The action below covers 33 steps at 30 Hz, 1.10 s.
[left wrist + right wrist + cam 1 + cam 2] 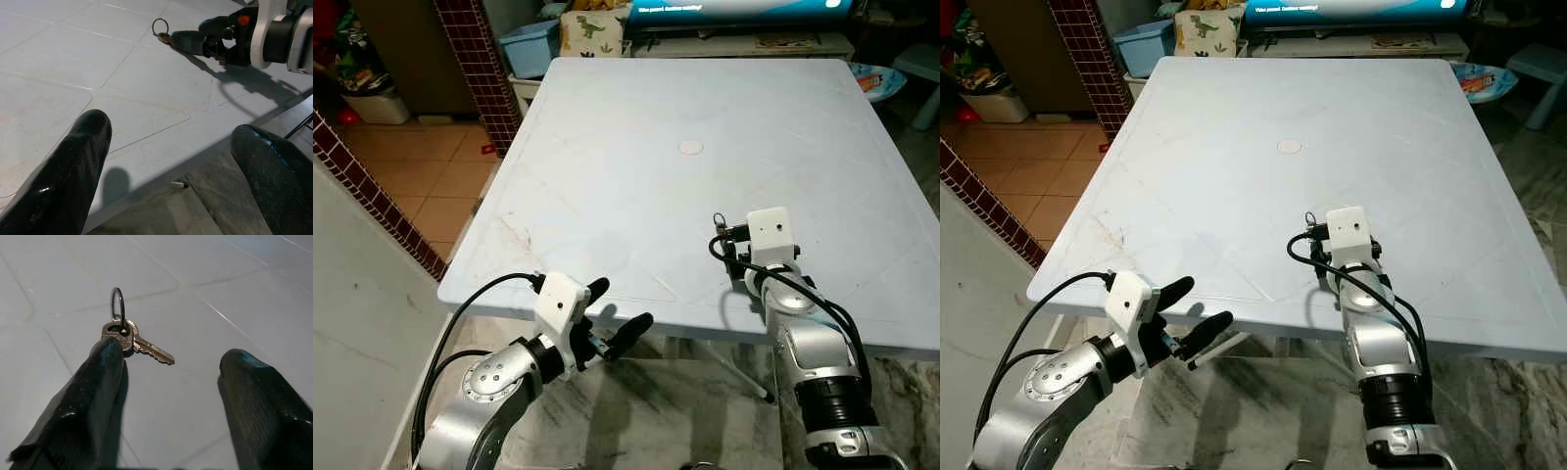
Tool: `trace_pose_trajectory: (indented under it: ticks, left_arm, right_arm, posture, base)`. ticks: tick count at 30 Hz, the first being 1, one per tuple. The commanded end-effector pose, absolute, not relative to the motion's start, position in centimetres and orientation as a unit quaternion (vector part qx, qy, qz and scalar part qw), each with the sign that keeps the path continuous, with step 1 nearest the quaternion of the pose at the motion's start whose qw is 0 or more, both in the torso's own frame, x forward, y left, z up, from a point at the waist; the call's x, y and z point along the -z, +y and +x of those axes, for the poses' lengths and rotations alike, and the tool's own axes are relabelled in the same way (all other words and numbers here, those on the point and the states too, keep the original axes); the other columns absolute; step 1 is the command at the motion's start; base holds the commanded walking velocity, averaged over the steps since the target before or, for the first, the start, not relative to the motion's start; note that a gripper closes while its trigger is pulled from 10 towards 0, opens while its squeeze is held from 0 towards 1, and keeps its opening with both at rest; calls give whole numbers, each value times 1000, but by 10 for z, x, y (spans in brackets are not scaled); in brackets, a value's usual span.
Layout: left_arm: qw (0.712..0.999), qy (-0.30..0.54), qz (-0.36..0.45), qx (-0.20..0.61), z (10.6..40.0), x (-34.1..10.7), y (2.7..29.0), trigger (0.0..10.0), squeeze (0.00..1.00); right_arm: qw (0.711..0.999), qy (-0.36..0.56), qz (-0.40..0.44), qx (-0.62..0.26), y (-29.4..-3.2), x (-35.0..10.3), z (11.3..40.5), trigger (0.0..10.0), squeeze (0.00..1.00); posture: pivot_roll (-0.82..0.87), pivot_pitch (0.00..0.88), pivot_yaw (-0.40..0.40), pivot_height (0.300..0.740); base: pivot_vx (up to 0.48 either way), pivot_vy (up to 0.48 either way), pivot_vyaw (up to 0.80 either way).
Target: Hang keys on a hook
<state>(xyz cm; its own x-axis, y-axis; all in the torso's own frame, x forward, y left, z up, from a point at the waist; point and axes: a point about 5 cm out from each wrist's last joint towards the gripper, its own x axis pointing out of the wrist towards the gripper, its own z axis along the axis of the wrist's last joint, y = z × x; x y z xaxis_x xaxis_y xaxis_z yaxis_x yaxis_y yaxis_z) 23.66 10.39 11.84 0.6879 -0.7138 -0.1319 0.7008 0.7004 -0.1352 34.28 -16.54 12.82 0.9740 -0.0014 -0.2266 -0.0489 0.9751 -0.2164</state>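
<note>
Two small brass keys on a metal ring (132, 340) lie on the pale blue table (636, 196), near its front edge. The ring (117, 303) stands upright, and one key's head rests against one fingertip (110, 352) of my right gripper (173, 355). That gripper is open, low over the table, with the keys just inside its fingers. From the head views the ring (718, 220) peeks out beside the right wrist camera (771, 235). My left gripper (620, 305) is open and empty, held off the table's front edge. The left wrist view catches the ring (160, 27) ahead.
A small white disc (690, 147) sits mid-table. Behind the table are a blue bin (530, 47) and a dinosaur-print cushion (590, 31). A brick pillar (475, 59) stands at the back left, and a tiled wall edge (372, 186) runs along my left.
</note>
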Motion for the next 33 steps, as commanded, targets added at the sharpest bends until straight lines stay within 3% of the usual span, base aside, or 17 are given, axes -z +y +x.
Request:
trace_pose_trajectory:
  ticks: [1,16,17,18,19,27,28,29,30,33]
  left_arm:
    - [915,88,-31,392,234,-120,105,10000,0]
    - [915,90,-30,393,233,-120,105,10000,0]
    - [915,90,-30,393,233,-120,104,10000,0]
    - [915,90,-30,393,233,-121,104,10000,0]
    - [915,89,-30,393,234,-121,104,10000,0]
    - [915,90,-29,392,233,-121,105,10000,0]
    - [915,90,-29,393,233,-122,104,10000,0]
    - [915,90,-29,393,233,-122,104,10000,0]
    - [915,89,-30,393,233,-122,104,10000,0]
    - [915,90,-30,392,233,-121,104,10000,0]
  right_arm:
    - [989,107,-103,-22,-163,-130,346,10000,0]
    - [987,121,-97,-47,-156,-119,348,10000,0]
    - [987,123,-95,-52,-156,-118,348,9725,0]
    - [985,128,-93,-63,-154,-115,348,8510,0]
    - [984,130,-95,-69,-153,-114,348,9843,0]
    - [982,134,-97,-89,-147,-111,346,10000,0]
    - [981,138,-94,-98,-145,-109,345,4118,0]
    - [981,138,-94,-98,-145,-109,345,4118,0]
    - [980,139,-89,-108,-142,-107,344,0,0]
    - [977,143,-88,-130,-135,-104,340,0,0]
  posture:
    - [43,130,81,740]
    - [49,133,82,740]
    - [49,133,82,740]
    - [49,133,82,740]
    - [49,133,82,740]
    - [55,133,83,740]
    - [55,133,83,740]
    - [55,133,83,740]
    - [55,133,83,740]
    - [53,137,82,740]
  base:
    - [0,0,0]
    - [0,0,0]
    - [0,0,0]
    - [0,0,0]
    - [0,0,0]
    - [0,0,0]
    - [0,0,0]
    - [0,0,0]
    - [0,0,0]
    - [0,0,0]
